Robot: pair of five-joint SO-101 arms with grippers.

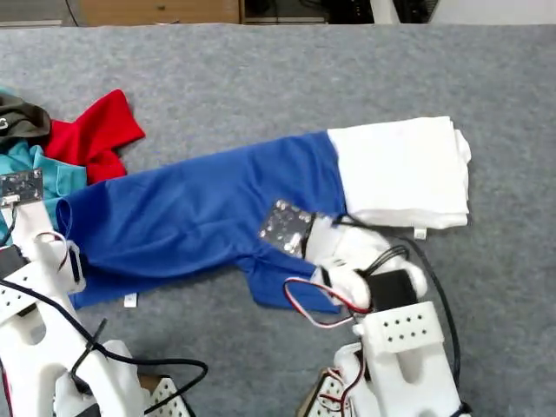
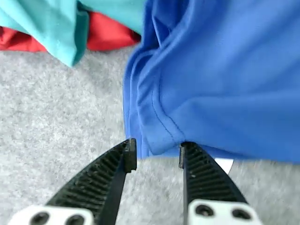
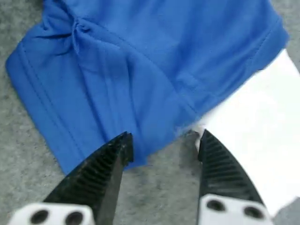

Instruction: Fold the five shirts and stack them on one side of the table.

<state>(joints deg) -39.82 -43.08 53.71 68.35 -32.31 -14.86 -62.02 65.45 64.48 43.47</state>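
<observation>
While the blue shirt (image 1: 191,217) lies spread at a slant across the middle of the table (image 1: 261,78), its smooth knit shows soft ridges, a twisted pucker near one sleeve and stitched double hems. One end of it touches a white shirt (image 1: 400,169) folded into a neat thick rectangle toward the table's right side. At the far left edge a red shirt (image 1: 91,135), a teal shirt (image 1: 48,174) and a dark olive one (image 1: 19,117) sit crumpled together in a heap. The table surface is a coarse grey felt-like cover. The left gripper (image 2: 157,154) has its ribbed black jaws parted, one on each side of the blue shirt's bunched hem corner, the tips right at the cloth without pinching it; a small white label (image 2: 224,164) pokes out beside the hem. The right gripper (image 3: 164,143) is also spread wide, one tip over the blue fabric's edge and the other at the border of the white shirt, with bare grey cover between them.
</observation>
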